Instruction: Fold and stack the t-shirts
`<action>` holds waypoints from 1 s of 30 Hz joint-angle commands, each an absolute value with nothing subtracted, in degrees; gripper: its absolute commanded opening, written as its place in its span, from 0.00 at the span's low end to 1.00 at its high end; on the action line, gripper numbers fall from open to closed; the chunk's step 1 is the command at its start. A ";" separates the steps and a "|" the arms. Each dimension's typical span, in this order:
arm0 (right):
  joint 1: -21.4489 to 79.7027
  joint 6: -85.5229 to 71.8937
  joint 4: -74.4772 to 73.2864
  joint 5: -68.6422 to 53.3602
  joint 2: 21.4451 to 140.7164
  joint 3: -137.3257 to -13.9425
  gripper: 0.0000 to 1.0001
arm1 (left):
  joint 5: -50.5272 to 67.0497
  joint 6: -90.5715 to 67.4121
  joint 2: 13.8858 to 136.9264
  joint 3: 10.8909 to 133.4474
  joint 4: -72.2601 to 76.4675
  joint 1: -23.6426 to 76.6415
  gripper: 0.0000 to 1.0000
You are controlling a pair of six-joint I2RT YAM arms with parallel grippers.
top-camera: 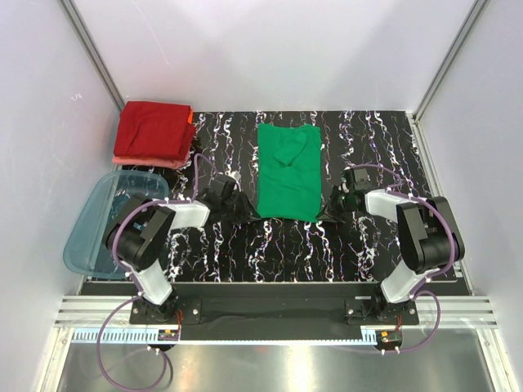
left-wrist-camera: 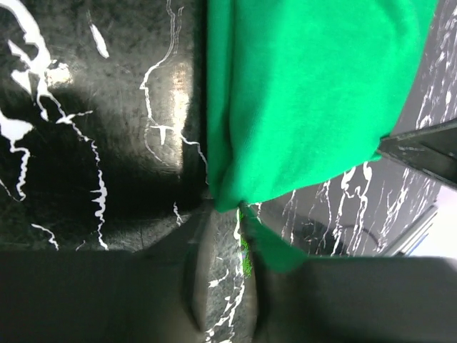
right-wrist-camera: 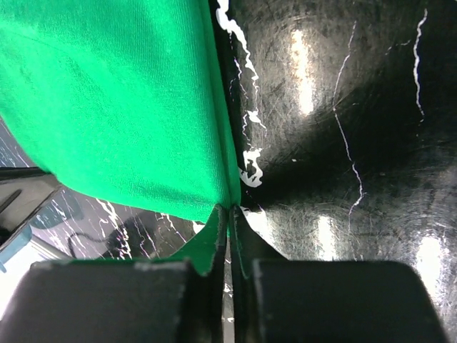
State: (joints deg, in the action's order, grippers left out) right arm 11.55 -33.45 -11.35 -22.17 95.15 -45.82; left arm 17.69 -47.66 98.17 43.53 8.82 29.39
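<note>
Green tee (top-camera: 288, 175), long axis near-to-far

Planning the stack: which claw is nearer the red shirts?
Left. Left claw pinches the green tee at its near-left corner, toward the red shirts; right claw pinches the near-right corner.

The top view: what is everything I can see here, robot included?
green t-shirt: one, bright green, laid out mid-table.
dark red shirts: count unclear, dark red, folded on top of the stack at the far left corner.
salmon-pink shirt: one, salmon-pink, under the red in that stack.
tub: one, translucent blue, at the table's left edge.
table: one, black with white veins, under everything.
left arm, right arm: two, black and white, near edge.
left fingers: one pair, black, pinching the green t-shirt's near left corner.
right fingers: one pair, black, pinching its near right corner.
</note>
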 commanded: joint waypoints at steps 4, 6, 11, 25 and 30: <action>11.16 -34.01 -10.46 -23.47 93.26 -44.30 0.00 | 16.35 -47.37 98.01 43.95 12.57 30.93 0.00; 11.08 -34.36 -10.37 -24.25 91.42 -43.69 0.00 | 15.13 -47.46 96.16 42.11 12.31 31.90 0.00; 11.16 -36.82 -15.02 -25.57 83.69 -41.22 0.00 | 11.78 -47.90 86.41 38.06 7.04 34.97 0.00; 17.30 -43.14 -41.64 -25.67 50.20 -37.97 0.00 | -5.53 -54.13 53.28 32.52 -17.30 55.54 0.00; 22.15 -47.02 -47.01 -22.24 42.12 -39.46 0.00 | -9.40 -58.97 46.68 32.69 -23.10 62.31 0.00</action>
